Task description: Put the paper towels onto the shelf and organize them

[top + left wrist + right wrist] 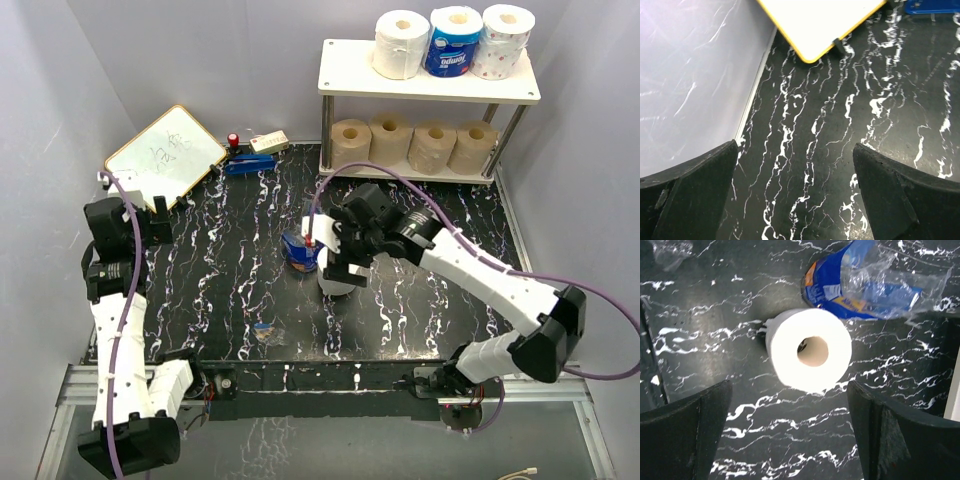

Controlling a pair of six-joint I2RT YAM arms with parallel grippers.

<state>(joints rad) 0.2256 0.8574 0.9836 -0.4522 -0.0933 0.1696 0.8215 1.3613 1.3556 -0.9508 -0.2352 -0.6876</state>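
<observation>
The shelf stands at the back right. Its top board holds a plain white roll, a blue-wrapped roll and a dotted white roll. Four tan rolls stand in a row on the lower board. Another white roll stands on end on the black marble table, partly hidden under my right gripper in the top view. My right gripper is open, hovering above that roll and not touching it. My left gripper is open and empty at the far left.
A torn blue plastic wrapper lies just beside the white roll. A yellow-framed whiteboard leans at the back left, with a blue stapler beside it. A plastic scrap lies near the front.
</observation>
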